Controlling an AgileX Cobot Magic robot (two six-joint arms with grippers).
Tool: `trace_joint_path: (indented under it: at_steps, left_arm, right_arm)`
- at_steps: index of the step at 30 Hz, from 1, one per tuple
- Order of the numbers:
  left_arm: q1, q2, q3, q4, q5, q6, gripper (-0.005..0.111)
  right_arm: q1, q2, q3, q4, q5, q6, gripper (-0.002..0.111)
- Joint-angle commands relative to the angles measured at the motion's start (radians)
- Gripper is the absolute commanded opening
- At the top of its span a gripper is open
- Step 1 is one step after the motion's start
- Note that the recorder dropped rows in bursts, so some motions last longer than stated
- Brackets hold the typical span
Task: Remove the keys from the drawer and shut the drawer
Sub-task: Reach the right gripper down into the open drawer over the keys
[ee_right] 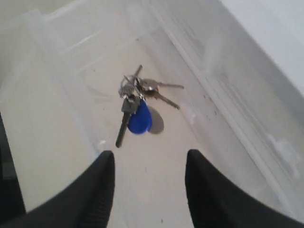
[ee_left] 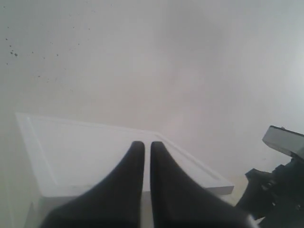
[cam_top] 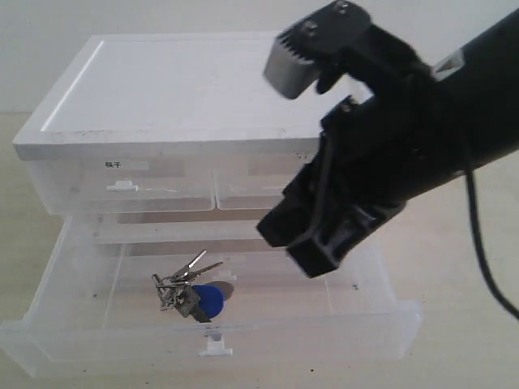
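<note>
The keys [cam_top: 193,288], a bunch of silvery metal on a ring with a round blue fob [cam_top: 209,300], lie on the floor of the clear plastic drawer [cam_top: 219,344], which is pulled out. My right gripper [cam_top: 304,243] hangs above the drawer's right part, to the right of the keys. In the right wrist view it [ee_right: 148,159] is open and empty, and the keys [ee_right: 137,102] lie a short way beyond its fingertips. My left gripper [ee_left: 143,145] is shut on nothing, held clear of the cabinet, with its white top [ee_left: 85,156] ahead.
The drawer belongs to a low clear cabinet with a white top [cam_top: 178,89]. Two smaller shut drawers [cam_top: 154,190] sit above the open one. The right arm [ee_left: 280,190] shows at the edge of the left wrist view. The cabinet stands on a pale table [cam_top: 470,324].
</note>
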Motion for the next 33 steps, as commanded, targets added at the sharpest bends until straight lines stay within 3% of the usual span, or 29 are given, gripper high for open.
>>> trace_joint_path:
  at_steps: [1,5,8,10,11,12,33]
  left_arm:
    - [0.003,-0.002,0.011,0.006,-0.025,0.009,0.004]
    - [0.003,-0.002,0.055,0.006,-0.025,0.016,0.004]
    - [0.003,-0.002,0.086,0.006,-0.003,0.016,0.004]
    - [0.003,-0.002,0.103,0.006,0.006,0.016,0.004]
    - [0.003,-0.002,0.112,0.006,0.006,0.016,0.004]
    - [0.003,-0.002,0.115,0.006,0.006,0.016,0.004]
    - [0.003,-0.002,0.122,0.006,-0.010,0.016,0.004]
  right_arm:
    - [0.135,0.071,-0.014,-0.079,-0.197,0.044,0.042]
    - [0.222,0.220,-0.095,-0.387,-0.192,0.278,0.042]
    - [0.256,0.290,-0.149,-0.503,-0.131,0.327,0.043]
    - [0.268,0.323,-0.185,-0.505,-0.115,0.353,0.050]
    - [0.268,0.353,-0.221,-0.502,-0.102,0.419,0.060]
    - [0.268,0.366,-0.236,-0.502,-0.091,0.444,0.061]
    - [0.268,0.601,-0.265,-0.495,-0.147,0.466,0.061]
